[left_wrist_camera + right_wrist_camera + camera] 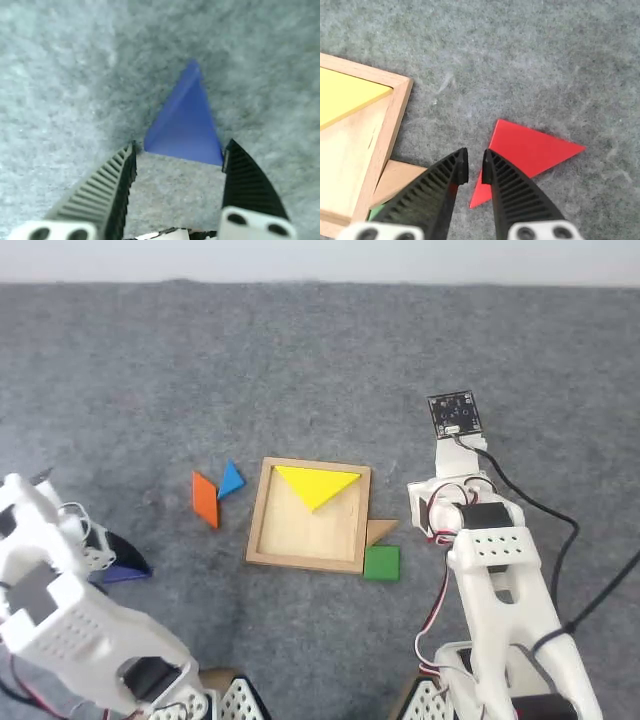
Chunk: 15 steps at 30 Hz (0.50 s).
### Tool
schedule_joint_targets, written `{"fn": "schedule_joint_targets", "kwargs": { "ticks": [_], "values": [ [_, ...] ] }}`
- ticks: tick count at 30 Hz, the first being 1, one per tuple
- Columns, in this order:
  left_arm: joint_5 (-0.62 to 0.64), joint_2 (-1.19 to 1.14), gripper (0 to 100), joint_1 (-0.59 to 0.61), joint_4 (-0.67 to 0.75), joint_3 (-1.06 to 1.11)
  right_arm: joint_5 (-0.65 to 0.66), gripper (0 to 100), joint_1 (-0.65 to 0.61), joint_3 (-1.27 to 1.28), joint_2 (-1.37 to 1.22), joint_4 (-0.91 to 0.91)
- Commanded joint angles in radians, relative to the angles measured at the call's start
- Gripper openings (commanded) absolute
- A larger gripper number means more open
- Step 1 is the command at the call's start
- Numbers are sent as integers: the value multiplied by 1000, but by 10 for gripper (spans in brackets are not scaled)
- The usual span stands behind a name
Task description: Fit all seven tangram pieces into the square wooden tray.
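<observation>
The square wooden tray lies mid-table with a yellow triangle in its far half. An orange parallelogram and a small light-blue triangle lie just left of it. A green square and a tan triangle touch its near right corner. At the far left, my left gripper is open low over the felt, its fingertips on either side of the base of a dark blue triangle. My right gripper is shut and empty, over the edge of a red triangle right of the tray.
Grey felt covers the whole table. A small black circuit board on a cable is the wrist camera mounted on the right arm. The tan triangle and a sliver of the green square lie close to the right gripper, against the tray corner.
</observation>
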<state>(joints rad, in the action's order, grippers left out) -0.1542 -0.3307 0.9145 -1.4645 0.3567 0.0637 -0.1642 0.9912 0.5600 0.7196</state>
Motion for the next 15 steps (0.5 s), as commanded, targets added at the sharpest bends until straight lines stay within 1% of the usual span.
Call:
{"fn": "schedule_joint_targets", "kwargs": {
  "ticks": [1,4,9,15],
  "values": [
    [58,12,272,-20,23,13,9,62,-1,-9,42,5],
    [100,18,270,-46,61,21,9,62,-1,-9,42,5],
    [107,21,267,-58,87,18,9,62,-1,-9,42,7],
    [104,21,180,-58,89,16,9,62,-2,-9,42,7]
  ]
}}
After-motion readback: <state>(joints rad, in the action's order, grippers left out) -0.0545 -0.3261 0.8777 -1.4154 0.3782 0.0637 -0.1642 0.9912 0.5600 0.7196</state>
